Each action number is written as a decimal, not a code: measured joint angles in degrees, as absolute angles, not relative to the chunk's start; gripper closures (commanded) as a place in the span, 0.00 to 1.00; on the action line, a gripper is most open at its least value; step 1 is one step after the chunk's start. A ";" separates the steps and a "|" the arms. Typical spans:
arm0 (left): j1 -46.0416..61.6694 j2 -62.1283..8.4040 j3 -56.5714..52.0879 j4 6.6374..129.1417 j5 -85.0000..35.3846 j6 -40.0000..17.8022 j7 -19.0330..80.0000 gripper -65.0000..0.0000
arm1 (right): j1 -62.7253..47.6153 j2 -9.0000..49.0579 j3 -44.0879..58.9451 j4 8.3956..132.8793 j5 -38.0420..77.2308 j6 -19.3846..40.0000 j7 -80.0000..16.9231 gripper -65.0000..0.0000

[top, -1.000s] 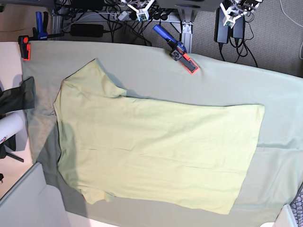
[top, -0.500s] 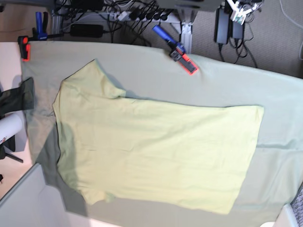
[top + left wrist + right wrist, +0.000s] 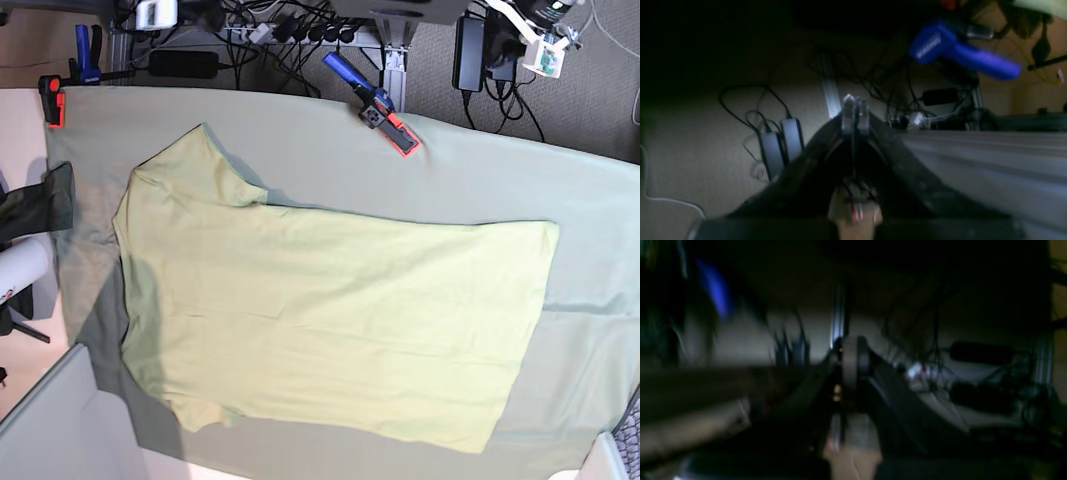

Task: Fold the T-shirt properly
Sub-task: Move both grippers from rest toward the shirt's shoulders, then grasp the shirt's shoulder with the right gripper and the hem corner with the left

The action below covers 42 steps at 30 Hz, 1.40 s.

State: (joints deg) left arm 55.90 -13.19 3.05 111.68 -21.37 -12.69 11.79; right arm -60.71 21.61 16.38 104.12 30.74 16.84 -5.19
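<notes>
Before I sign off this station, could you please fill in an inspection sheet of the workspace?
Surface: table covered by a grey-green cloth, smooth, held by clamps.
Job's things: T-shirt lies flat and unfolded on the cloth, sleeves toward the base view's left.
Clutter: blue-and-orange clamp on the far edge; a second clamp at the far left corner.
Grippers: left gripper has jaws shut, empty, off the table; right gripper has jaws shut, empty, view blurred.
Cables: tangle of cables and power bricks on the floor behind the table.
Surroundings: carpet floor.
</notes>
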 measured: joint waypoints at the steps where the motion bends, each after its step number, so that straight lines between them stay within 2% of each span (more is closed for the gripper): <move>1: 56.16 -13.21 2.02 112.68 -22.31 -12.88 11.86 1.00 | -59.81 21.58 18.06 105.93 33.19 16.78 -6.28 1.00; 3: 56.18 -13.32 0.21 113.60 -24.03 -13.13 12.05 1.00 | -56.95 20.73 21.06 108.77 35.35 16.27 -8.64 1.00; 5: 56.21 -13.30 -1.26 113.65 -24.82 -13.37 12.93 1.00 | -53.21 20.08 22.79 109.51 36.77 13.65 -10.33 0.91; 10: 56.18 -13.32 -3.40 113.65 -25.47 -13.39 15.27 1.00 | -44.58 18.26 24.18 109.16 36.10 0.45 -12.36 0.42; 11: 56.21 -13.32 -3.60 113.67 -25.54 -13.37 16.99 1.00 | -43.59 17.26 24.25 109.16 35.22 -1.10 -12.19 0.35; 12: 56.25 -13.28 -3.73 113.65 -25.61 -13.39 18.79 1.00 | -42.59 16.14 24.27 109.10 34.63 -2.24 -12.12 0.31; 14: 56.34 -13.30 -3.73 113.65 -26.76 -13.43 20.88 1.00 | -41.10 13.85 24.25 108.29 34.48 -4.32 -12.05 0.31; 20: 56.36 -13.32 -3.77 113.67 -27.57 -13.61 22.22 1.00 | -37.39 8.08 24.21 104.29 31.38 -4.97 -13.58 0.31; 25: 57.21 -13.37 -3.73 113.67 -27.59 -13.61 22.28 1.00 | -35.51 6.57 24.25 101.93 28.67 -4.95 -13.85 0.31; 29: 57.28 -14.92 -3.77 113.67 -27.62 -13.63 22.26 1.00 | -31.90 6.66 24.25 101.80 31.07 -4.93 -18.22 0.31; 37: 57.30 -15.42 -3.77 113.67 -27.51 -13.65 22.28 1.00 | -26.72 6.48 24.25 97.86 34.02 2.24 -19.22 0.31; 42: 57.30 -15.40 -4.45 113.67 -23.38 -13.72 22.33 1.00 | -23.09 5.69 23.86 93.27 34.33 3.20 -17.12 0.31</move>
State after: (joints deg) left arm 57.30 -15.40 -4.45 113.67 -23.38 -13.72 22.33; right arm -23.09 5.69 23.86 93.27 34.33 3.20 -17.12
